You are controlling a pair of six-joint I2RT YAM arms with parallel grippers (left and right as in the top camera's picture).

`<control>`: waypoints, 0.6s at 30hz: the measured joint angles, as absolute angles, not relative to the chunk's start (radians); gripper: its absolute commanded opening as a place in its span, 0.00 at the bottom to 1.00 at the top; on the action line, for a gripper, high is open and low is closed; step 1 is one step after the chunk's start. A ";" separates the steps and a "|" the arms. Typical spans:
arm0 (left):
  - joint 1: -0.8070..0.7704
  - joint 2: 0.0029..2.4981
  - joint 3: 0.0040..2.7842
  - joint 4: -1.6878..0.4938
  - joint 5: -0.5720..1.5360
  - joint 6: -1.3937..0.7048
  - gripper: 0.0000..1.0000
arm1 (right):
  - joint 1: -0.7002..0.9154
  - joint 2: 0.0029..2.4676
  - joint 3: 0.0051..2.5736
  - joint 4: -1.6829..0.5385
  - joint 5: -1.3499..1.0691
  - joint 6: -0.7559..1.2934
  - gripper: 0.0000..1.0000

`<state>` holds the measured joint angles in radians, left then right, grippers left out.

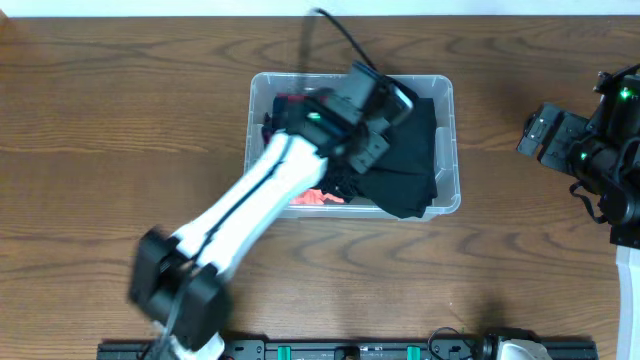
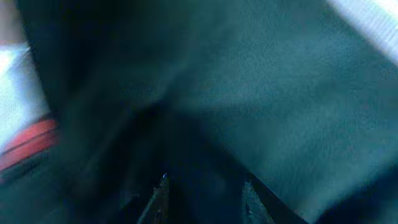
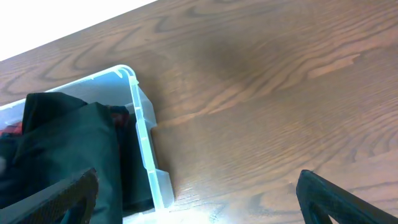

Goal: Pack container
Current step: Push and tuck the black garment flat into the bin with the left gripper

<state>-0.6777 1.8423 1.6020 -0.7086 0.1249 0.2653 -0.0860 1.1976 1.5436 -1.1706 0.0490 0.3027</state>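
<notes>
Left fingers (image 2: 158, 202) narrow in dark cloth (image 2: 280, 106), grip unclear; right fingers (image 3: 68, 193) wide above wood-grain table (image 3: 261, 93), container (image 3: 144, 134) near.

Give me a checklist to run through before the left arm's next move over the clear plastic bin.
1. Left gripper is above the large rectangular clear plastic container: ok.
2. Left gripper's hold on the dark crumpled cloth: cannot tell. The left wrist view is blurred.
3. Dark cloth lies fully within the walls: not ok. A corner seems to lap over the front rim.
4. Right gripper is open, empty and off to the side of the container, over the brown wooden table: ok.
5. Small orange-red item sits inside, by the front wall: ok.
</notes>
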 measured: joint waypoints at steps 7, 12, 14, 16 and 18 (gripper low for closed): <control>-0.661 1.960 1.619 -0.572 0.152 0.131 0.39 | -0.086 1.198 1.544 -1.170 0.049 0.303 0.99; -0.611 1.983 1.636 -0.548 0.178 0.023 0.39 | -0.086 1.198 1.544 -1.170 0.049 0.303 0.99; -0.597 1.977 1.637 -0.563 0.176 0.004 0.39 | -0.086 1.198 1.544 -1.170 0.049 0.303 0.99; -0.590 1.959 1.637 -0.596 0.170 -0.008 0.40 | -0.086 1.198 1.544 -1.170 0.049 0.303 0.99; -0.588 1.923 1.633 -0.630 0.150 -0.020 0.40 | -0.086 1.198 1.544 -1.170 0.049 0.303 0.99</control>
